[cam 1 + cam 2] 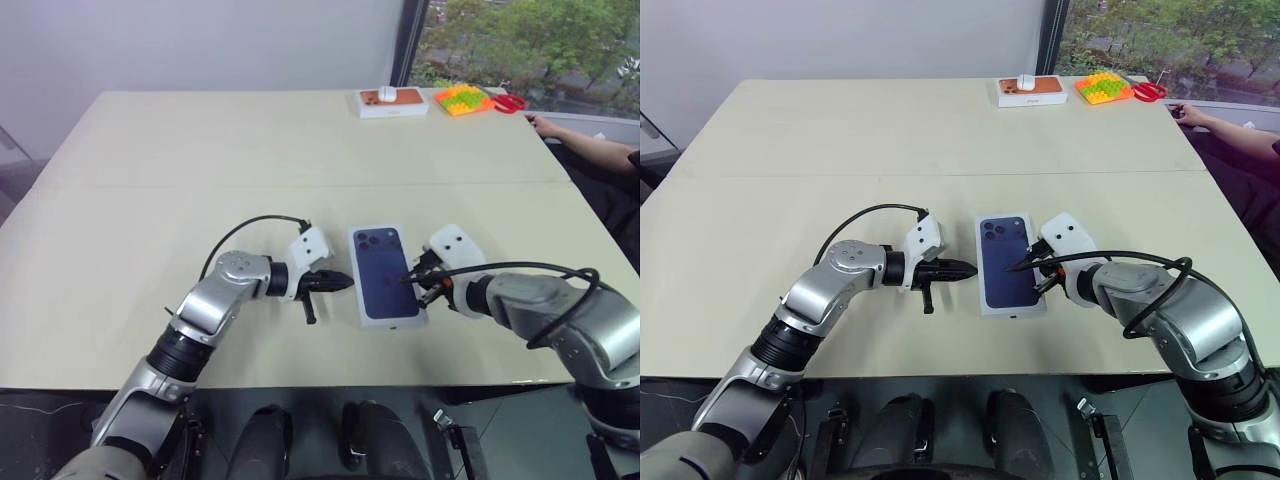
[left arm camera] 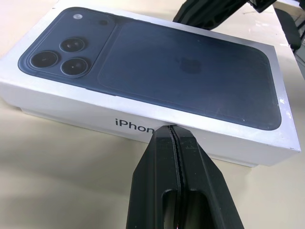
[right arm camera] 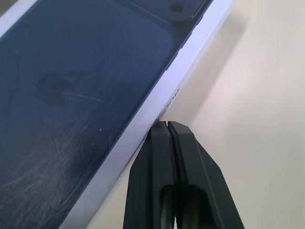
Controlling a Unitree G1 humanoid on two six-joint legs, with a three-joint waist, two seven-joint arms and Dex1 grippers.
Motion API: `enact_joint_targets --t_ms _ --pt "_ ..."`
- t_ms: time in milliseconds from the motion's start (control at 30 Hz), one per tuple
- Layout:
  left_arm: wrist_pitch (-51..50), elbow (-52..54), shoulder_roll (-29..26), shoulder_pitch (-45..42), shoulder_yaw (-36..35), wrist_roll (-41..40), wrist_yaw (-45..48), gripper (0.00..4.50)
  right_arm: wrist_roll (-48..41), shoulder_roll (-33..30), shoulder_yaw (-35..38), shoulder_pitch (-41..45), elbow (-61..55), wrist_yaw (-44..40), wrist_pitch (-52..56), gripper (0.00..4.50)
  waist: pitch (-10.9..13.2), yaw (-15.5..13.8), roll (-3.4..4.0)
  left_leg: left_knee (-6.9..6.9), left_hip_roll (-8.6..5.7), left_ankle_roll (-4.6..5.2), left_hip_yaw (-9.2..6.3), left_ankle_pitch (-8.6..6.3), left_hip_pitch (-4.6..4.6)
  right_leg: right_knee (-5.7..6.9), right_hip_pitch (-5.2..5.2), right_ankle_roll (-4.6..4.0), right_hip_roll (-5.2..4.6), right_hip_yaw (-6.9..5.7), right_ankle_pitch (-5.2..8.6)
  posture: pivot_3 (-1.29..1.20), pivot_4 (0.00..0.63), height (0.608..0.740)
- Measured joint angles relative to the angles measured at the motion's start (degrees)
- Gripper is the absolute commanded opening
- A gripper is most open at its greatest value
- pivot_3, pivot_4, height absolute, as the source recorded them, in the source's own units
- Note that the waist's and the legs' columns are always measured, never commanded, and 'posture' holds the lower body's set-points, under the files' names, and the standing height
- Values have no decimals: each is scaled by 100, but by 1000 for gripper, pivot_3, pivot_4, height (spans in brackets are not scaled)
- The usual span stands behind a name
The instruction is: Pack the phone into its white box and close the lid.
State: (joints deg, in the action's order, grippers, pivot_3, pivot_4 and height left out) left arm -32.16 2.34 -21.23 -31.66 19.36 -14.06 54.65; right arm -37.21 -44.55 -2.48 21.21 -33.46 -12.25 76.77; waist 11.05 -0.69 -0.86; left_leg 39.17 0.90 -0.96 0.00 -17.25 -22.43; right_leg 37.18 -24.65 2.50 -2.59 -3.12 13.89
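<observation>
Two sets of jaws, both closed and empty, flank the lid (image 1: 386,272) sitting over the white box on the table (image 1: 200,180).

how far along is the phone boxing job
Nearly finished, by the look of it. The lid with the printed phone picture sits over the white box, only a thin strip of which shows beneath it. Whatever is inside is hidden. In hand: the left tool and right tool, both shut, are at the lid's two long sides. Left: perhaps a last press down, then withdrawing.
</observation>
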Motion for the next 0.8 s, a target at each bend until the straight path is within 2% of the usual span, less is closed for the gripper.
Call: enact_joint_targets --t_ms 667,800 --pt "1 46 16 24 -13 -11 -50 0 335 86 44 -54 -31 -244 113 53 0 0 0 0 -1 0 0 0 0 0 0 0 0 0 0 0 150 740" --pt "1 166 -73 55 60 -17 77 0 379 -137 63 -126 -163 -417 109 53 0 -2 0 0 -1 0 0 0 0 0 0 0 0 0 0 0 150 740"
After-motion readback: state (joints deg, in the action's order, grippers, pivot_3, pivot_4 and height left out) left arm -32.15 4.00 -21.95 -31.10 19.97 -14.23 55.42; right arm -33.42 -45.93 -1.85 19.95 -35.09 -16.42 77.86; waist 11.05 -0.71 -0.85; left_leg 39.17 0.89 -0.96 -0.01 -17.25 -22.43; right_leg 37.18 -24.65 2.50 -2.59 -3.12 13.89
